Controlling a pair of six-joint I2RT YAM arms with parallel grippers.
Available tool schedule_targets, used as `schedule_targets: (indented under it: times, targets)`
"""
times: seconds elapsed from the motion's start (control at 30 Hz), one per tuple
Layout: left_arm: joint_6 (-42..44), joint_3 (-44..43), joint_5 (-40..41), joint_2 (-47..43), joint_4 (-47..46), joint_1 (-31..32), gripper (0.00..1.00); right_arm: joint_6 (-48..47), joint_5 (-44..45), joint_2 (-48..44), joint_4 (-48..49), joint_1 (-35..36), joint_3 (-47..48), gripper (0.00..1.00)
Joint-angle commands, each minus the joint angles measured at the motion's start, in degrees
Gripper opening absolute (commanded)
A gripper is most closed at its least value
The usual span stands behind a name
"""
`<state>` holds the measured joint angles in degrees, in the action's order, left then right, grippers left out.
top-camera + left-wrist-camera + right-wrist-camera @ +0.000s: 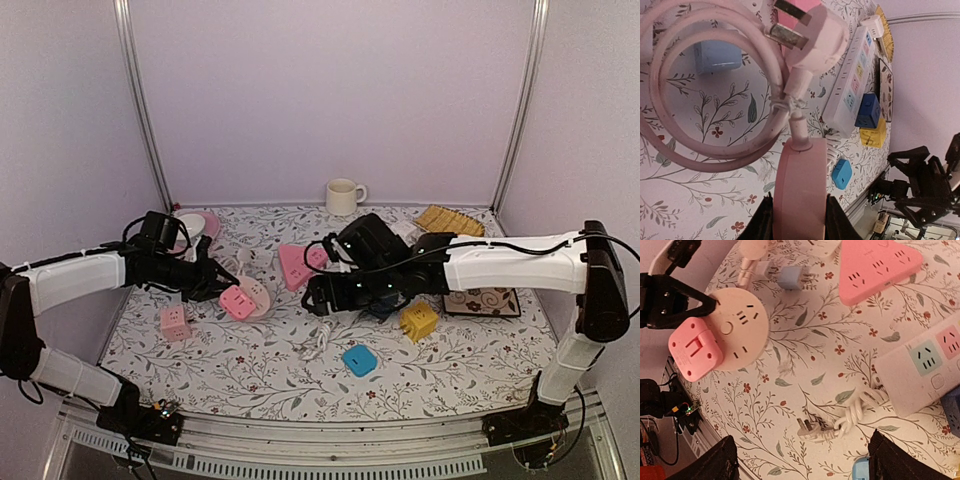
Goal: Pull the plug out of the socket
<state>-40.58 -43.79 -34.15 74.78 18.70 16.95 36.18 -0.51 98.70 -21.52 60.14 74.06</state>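
My left gripper [213, 281] is shut on the rim of a round socket [258, 293], which shows edge-on and pink between its fingers [799, 212]. On the socket's pale face [737, 327] sits a pink cube plug [694, 355] at its edge. The socket's own pink cord loops to a loose plug [815, 35]. My right gripper [802, 460] hangs open above the table, right of the socket. A white plug [814, 429] lies on the cloth between its fingers, untouched, its coiled cord running to a white power strip [920, 372].
A pink triangular socket [300, 265] lies behind the right gripper [322, 296]. There are a yellow cube [419, 320], a blue adapter [360, 360] and a small pink cube [175, 322] on the cloth. A mug [343, 196] stands at the back wall.
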Motion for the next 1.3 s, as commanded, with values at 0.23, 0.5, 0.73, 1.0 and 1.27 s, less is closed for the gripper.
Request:
schedule_targets:
  times: [0.23, 0.5, 0.73, 1.0, 1.27]
  targets:
    - [-1.5, -5.9, 2.3, 1.1, -0.1, 3.8, 0.00, -11.1, -0.7, 13.0, -2.3, 3.8, 20.4, 0.93]
    - [-3.5, -7.1, 3.9, 1.9, 0.5, 5.1, 0.00, -12.9, 6.0, 18.9, -5.6, 7.5, 29.1, 0.95]
    - [-4.1, -8.2, 3.9, 2.8, 0.7, 5.7, 0.00, -13.4, 14.2, 24.5, -11.7, 10.5, 37.4, 0.95]
    - [-4.5, -9.0, 4.4, 3.2, 0.7, 6.6, 0.00, -13.1, 20.2, 29.9, -18.5, 11.4, 45.2, 0.95]
    - [-4.3, -9.2, 4.9, 3.2, 1.2, 7.0, 0.00, -14.0, 22.8, 31.5, -20.5, 11.5, 47.0, 0.95]
